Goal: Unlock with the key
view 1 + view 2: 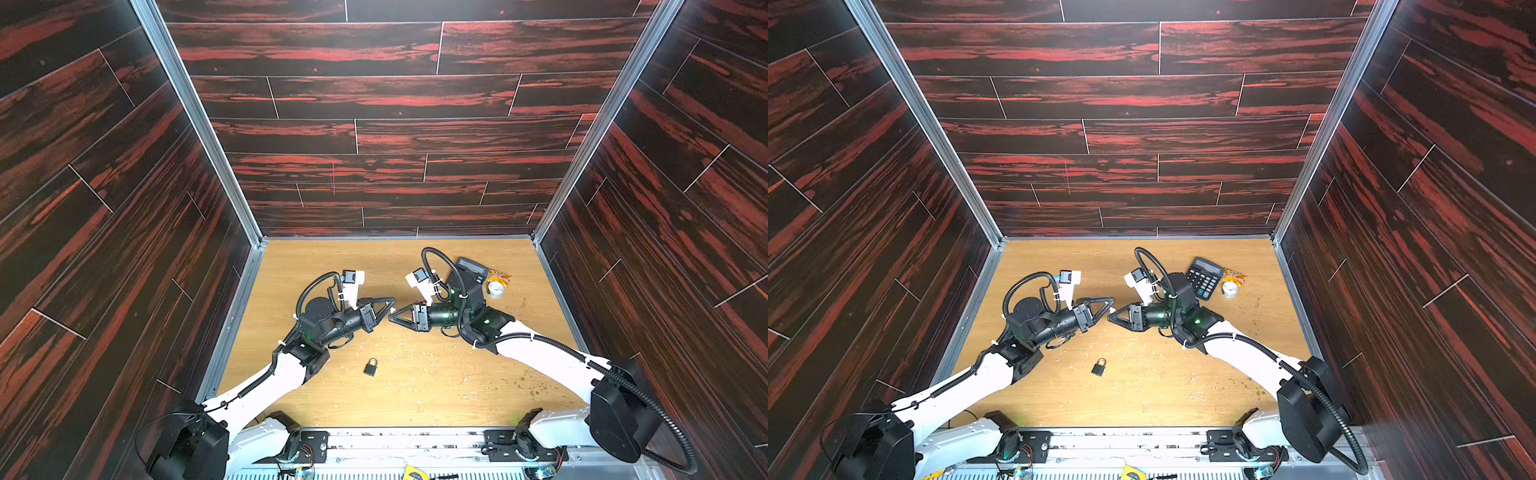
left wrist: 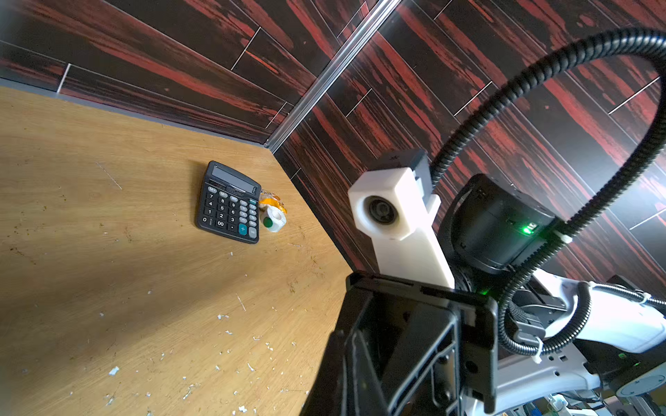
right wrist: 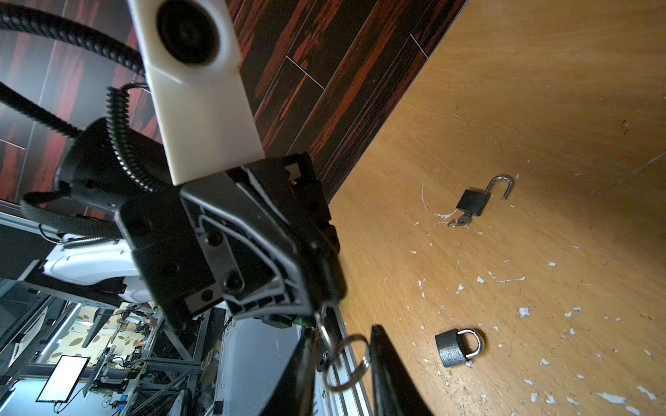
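A closed black padlock [image 1: 370, 367] [image 1: 1099, 367] lies on the wooden table, nearer the front than both grippers; the right wrist view shows it too [image 3: 457, 347]. Farther off lies a second padlock [image 3: 475, 200], its shackle swung open and a key in its base; it is hidden in both top views. My left gripper [image 1: 390, 305] [image 1: 1111, 303] is shut on a small key [image 3: 323, 335] whose ring [image 3: 367, 362] hangs down. My right gripper [image 1: 392, 316] [image 3: 342, 374] meets it tip to tip, open, with the key's head and ring between its fingers.
A black calculator [image 1: 471, 266] [image 2: 229, 201], a white tape roll [image 1: 495, 289] [image 2: 274, 218] and an orange wrapper [image 1: 498, 274] sit at the back right, behind my right arm. White flecks dot the table [image 1: 415, 386]. Dark panelled walls close it on three sides.
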Controlling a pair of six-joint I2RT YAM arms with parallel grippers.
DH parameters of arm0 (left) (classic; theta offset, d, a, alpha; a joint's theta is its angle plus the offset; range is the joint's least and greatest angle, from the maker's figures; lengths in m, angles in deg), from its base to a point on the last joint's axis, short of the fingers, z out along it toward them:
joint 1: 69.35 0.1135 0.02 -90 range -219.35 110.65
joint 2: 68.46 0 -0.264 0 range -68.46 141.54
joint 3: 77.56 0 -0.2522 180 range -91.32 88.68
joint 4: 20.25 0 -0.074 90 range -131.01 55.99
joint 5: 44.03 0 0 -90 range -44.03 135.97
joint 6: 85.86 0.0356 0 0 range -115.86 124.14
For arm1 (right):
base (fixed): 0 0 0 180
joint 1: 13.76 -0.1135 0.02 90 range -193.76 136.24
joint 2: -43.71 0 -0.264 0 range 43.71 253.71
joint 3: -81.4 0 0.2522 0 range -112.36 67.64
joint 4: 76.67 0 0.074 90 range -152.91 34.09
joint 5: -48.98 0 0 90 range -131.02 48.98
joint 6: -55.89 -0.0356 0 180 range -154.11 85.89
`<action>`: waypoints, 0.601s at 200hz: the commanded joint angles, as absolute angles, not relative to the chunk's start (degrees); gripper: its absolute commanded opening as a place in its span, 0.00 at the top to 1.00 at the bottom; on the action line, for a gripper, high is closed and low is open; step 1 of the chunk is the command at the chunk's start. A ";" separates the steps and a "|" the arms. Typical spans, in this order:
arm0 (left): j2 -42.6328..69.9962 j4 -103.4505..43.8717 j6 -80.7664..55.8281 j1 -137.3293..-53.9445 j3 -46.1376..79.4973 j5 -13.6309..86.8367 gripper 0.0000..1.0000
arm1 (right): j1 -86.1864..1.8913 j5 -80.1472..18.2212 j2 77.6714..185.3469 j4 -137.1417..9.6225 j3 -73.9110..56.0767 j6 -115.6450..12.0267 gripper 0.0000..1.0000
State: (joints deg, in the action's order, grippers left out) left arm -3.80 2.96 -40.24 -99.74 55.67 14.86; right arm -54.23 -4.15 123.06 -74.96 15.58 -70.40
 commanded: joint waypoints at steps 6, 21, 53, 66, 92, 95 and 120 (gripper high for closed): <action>-3.42 4.75 -39.55 -100.02 54.00 13.97 1.00 | -54.17 -3.76 123.67 -75.68 14.12 -69.05 0.72; -3.16 4.78 -39.51 -100.02 53.84 13.78 1.00 | -54.11 -3.44 124.09 -75.87 14.02 -68.88 0.73; -2.63 4.97 -39.81 -100.28 53.83 13.50 1.00 | -53.77 -3.51 123.43 -76.28 14.02 -68.62 0.74; -2.63 4.90 -39.82 -100.28 53.91 13.63 1.00 | -53.76 -3.46 123.56 -76.27 14.08 -68.58 0.77; -2.63 4.81 -39.72 -100.28 53.73 13.80 1.00 | -53.56 -3.43 123.95 -76.18 14.29 -68.46 0.81; -2.63 4.84 -39.72 -100.30 53.70 13.73 1.00 | -53.53 -3.42 124.00 -76.24 14.33 -68.42 0.81; -2.37 4.67 -39.72 -100.28 53.56 13.61 1.00 | -53.28 -3.49 123.71 -76.79 14.81 -68.55 0.85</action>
State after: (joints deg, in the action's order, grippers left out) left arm -2.49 2.98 -40.27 -100.07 55.45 14.47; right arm -53.80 -4.13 123.06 -75.05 15.58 -69.33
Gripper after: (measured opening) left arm 0.055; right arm 0.165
